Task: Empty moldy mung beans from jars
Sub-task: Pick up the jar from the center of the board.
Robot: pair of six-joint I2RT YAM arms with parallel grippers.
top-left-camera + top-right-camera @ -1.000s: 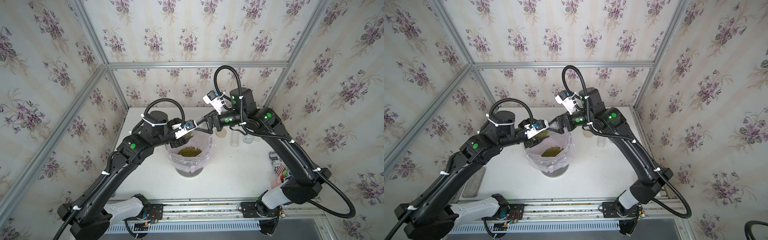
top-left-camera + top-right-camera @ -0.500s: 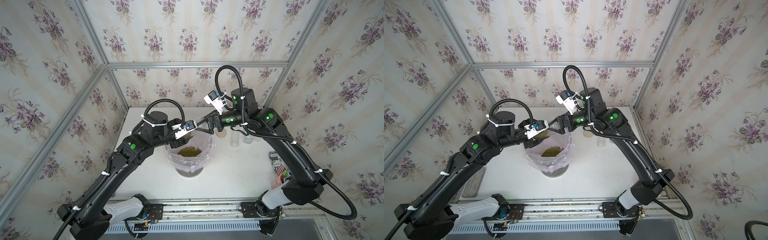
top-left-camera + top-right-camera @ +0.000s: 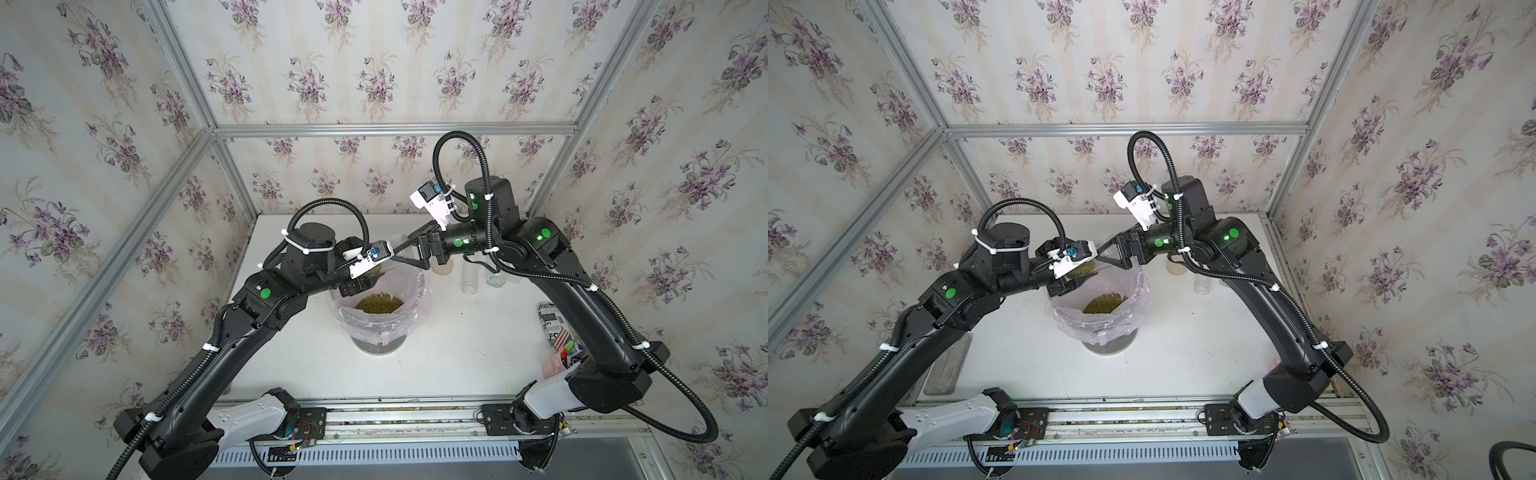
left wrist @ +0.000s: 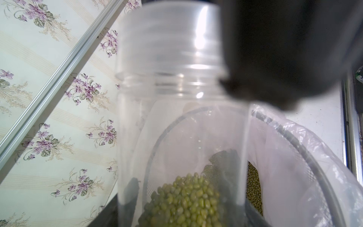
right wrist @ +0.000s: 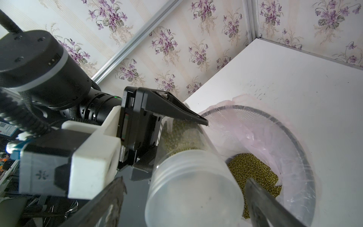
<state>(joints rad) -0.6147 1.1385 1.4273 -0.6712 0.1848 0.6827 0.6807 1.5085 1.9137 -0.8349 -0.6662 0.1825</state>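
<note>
Mung beans (image 4: 184, 200) lay in the base of a clear jar (image 4: 176, 121), which the left gripper (image 5: 176, 145) clamped tilted above the far-left rim of the bag-lined mesh bin (image 5: 290, 129); more lay heaped inside it. The right gripper (image 5: 184, 180) straddled the whitish lid (image 4: 169, 39), jaws apart, not gripping. An off-centre close could slip on the smooth lid or twist the jar in the left grip; opened so near the rim, beans might spill onto the table (image 3: 457, 353).

The bin (image 3: 376, 338) stands mid-desk (image 3: 457, 357), mung beans (image 3: 379, 302) heaped in it. Above its rear rim the left claw (image 5: 173, 147) holds a tilted jar (image 4: 180, 118), its lid end between the fingers of the right claw (image 3: 399, 253). Other jars (image 3: 469, 279) stand behind, to the right.
</note>
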